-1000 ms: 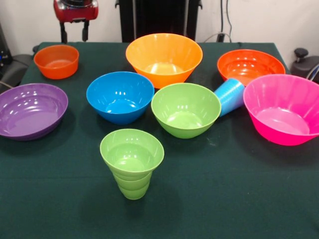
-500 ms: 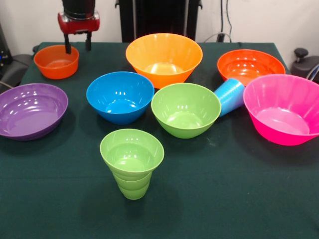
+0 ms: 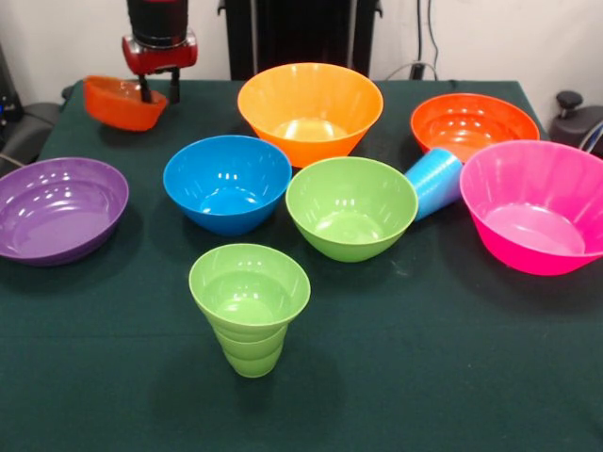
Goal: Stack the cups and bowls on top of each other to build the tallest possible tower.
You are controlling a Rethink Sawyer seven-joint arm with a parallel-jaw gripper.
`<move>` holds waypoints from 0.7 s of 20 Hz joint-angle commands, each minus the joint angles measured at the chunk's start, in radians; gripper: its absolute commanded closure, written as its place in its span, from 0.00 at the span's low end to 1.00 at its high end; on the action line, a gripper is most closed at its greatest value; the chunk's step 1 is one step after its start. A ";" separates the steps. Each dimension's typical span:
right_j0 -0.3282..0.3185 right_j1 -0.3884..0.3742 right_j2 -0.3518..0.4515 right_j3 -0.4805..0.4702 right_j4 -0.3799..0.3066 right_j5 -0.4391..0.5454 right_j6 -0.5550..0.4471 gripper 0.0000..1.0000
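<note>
My gripper (image 3: 160, 95) hangs at the table's far left corner, open at the right rim of a small orange bowl (image 3: 118, 102), which is tilted. On the cloth stand a purple bowl (image 3: 58, 207), a blue bowl (image 3: 227, 182), a green bowl (image 3: 350, 207), a large yellow-orange bowl (image 3: 310, 108), an orange bowl (image 3: 474, 124) and a pink bowl (image 3: 537, 207). The lime green cup (image 3: 249, 306) stands upright in front. On its side between the green and pink bowls lies the light blue cup (image 3: 435, 181).
A dark green cloth covers the table (image 3: 424, 367). Its near part in front of the green cup holds nothing. Black equipment stands behind the far edge.
The gripper came down to the small orange bowl, stayed open and tipped it; the bowl now tilts. Everything else stayed put.
</note>
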 commanded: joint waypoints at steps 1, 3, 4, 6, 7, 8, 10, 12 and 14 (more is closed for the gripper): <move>0.007 0.048 0.067 -0.089 -0.061 -0.079 0.133 1.00; -0.004 0.048 0.078 -0.093 -0.073 -0.083 0.123 1.00; -0.001 0.044 0.081 -0.097 -0.073 -0.072 0.120 1.00; -0.001 0.038 0.089 -0.101 -0.076 -0.050 0.113 1.00; 0.001 0.035 0.090 -0.104 -0.076 -0.042 0.113 1.00; 0.000 0.033 0.089 -0.104 -0.078 -0.036 0.111 1.00; -0.009 0.029 0.094 -0.103 -0.082 -0.023 0.103 1.00; -0.020 0.025 0.100 -0.102 -0.086 -0.015 0.096 1.00; -0.023 0.019 0.108 -0.103 -0.083 0.001 0.093 1.00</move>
